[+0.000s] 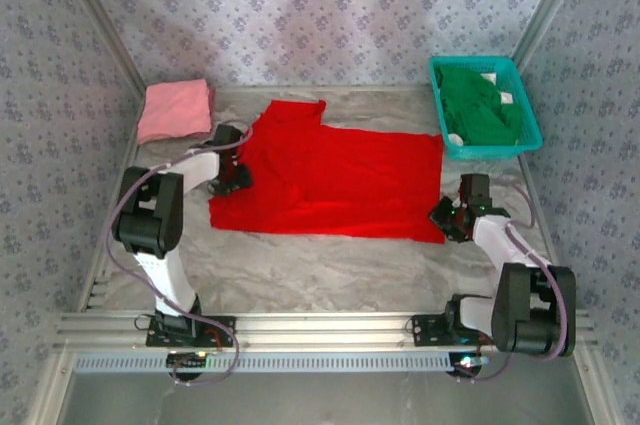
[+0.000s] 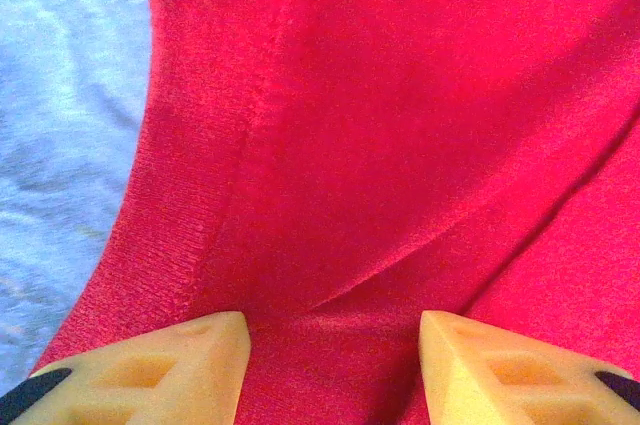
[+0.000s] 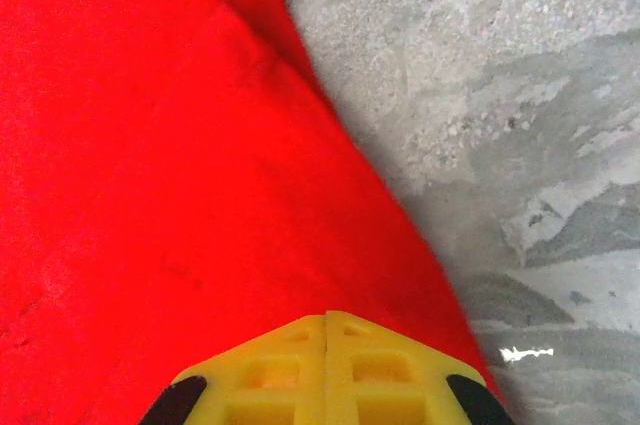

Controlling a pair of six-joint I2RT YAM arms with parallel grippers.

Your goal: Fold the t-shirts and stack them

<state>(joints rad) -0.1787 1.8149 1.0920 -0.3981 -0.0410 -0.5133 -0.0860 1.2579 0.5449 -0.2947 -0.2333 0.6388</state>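
The red t-shirt [image 1: 340,180] lies flat on the desk [image 1: 330,275], its long axis running left to right between the arms; left jaws open over its left edge, right jaws closed at its near right corner.

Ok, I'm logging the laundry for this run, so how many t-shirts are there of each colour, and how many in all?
red t-shirt: 1, spread on the table
pink t-shirt: 1, folded at the far left
green t-shirt: 1, in the teal basket
Total: 3
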